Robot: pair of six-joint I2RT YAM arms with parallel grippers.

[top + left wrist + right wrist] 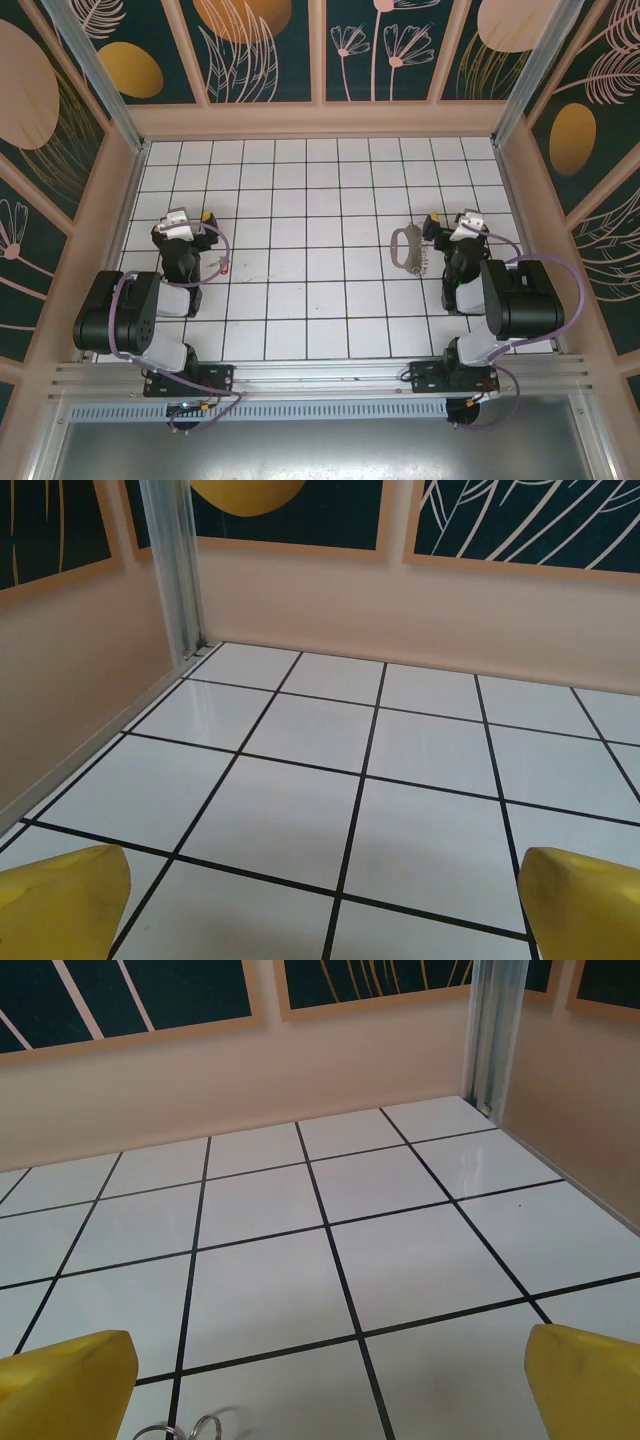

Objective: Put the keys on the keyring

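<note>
On my overhead feed the left jaws sit over the left side of the white tiled worktop [300, 180], pointing away from the arm bases. The left wrist camera shows them spread wide, with one yellow pad [60, 900] in each lower corner and nothing but bare tile between them. Nothing is pinched.

Just right of those jaws, and back toward the base, I can make out a tiny red-headed piece [228, 266]. It lies on the tiles beside the left arm's purple cable [223, 245], and it is too small for me to read further.

Well across the worktop, the pale grey keyring [403, 248] lies flat just left of the right jaws and slightly back from their tips. Small silvery wire loops are bunched against the ring's right side, between the ring and the arm. I can't tell whether any of them is threaded on.

The right jaws also point away from the bases, and on the right wrist camera they are spread wide as well. One yellow pad [65, 1375] sits at each lower corner, with empty tile between. At the bottom edge of that view, just inside the left pad, a thin silvery loop [185, 1428] pokes in. It lies on the tiles, and I can't tell from here whether it touches the pad.
</note>
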